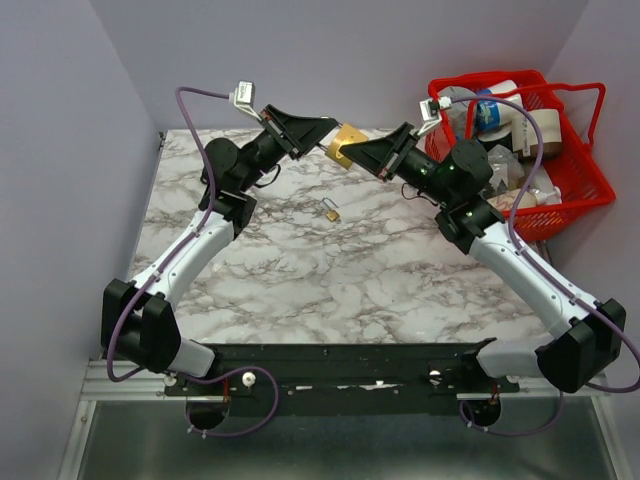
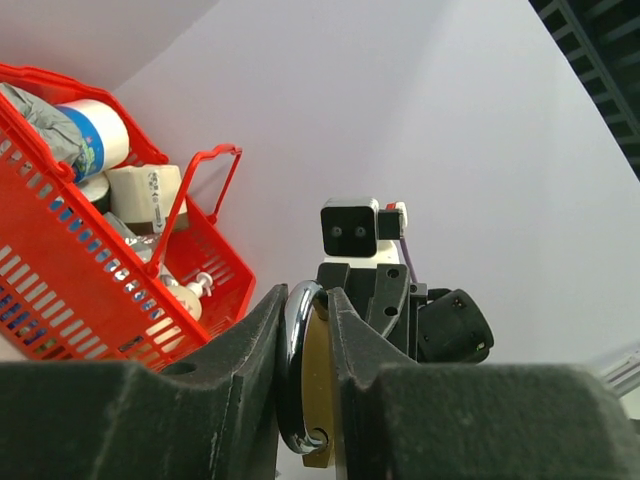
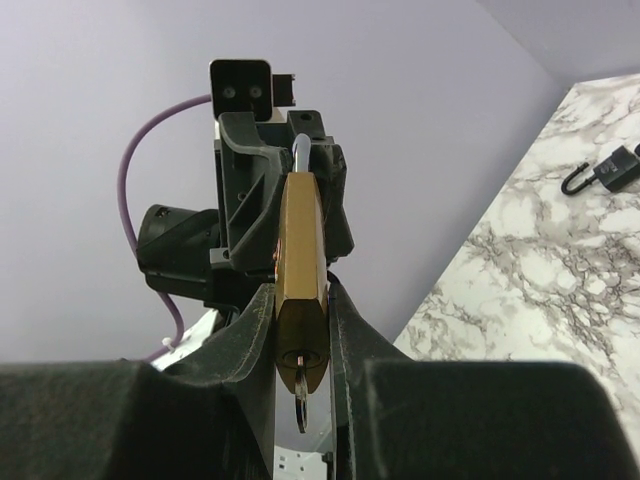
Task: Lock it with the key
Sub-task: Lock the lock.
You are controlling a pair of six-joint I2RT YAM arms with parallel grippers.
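A large brass padlock (image 1: 348, 140) hangs in the air over the far side of the table, held between both grippers. My left gripper (image 1: 333, 130) is shut on its shackle end. In the left wrist view the silver shackle (image 2: 293, 360) sits pinched between the fingers of that gripper (image 2: 307, 300). My right gripper (image 1: 352, 153) is shut on the padlock's body (image 3: 299, 240), its fingertips (image 3: 302, 295) pressing both flat sides. The key (image 3: 301, 400) sticks out of the keyhole on the padlock's underside, edge-on, with neither gripper touching it.
A small brass padlock (image 1: 331, 211) lies on the marble table (image 1: 300, 280) below the grippers. A black padlock (image 3: 610, 170) with its shackle open lies on the marble farther off. A red basket (image 1: 580, 170) full of bottles and rolls stands at the back right.
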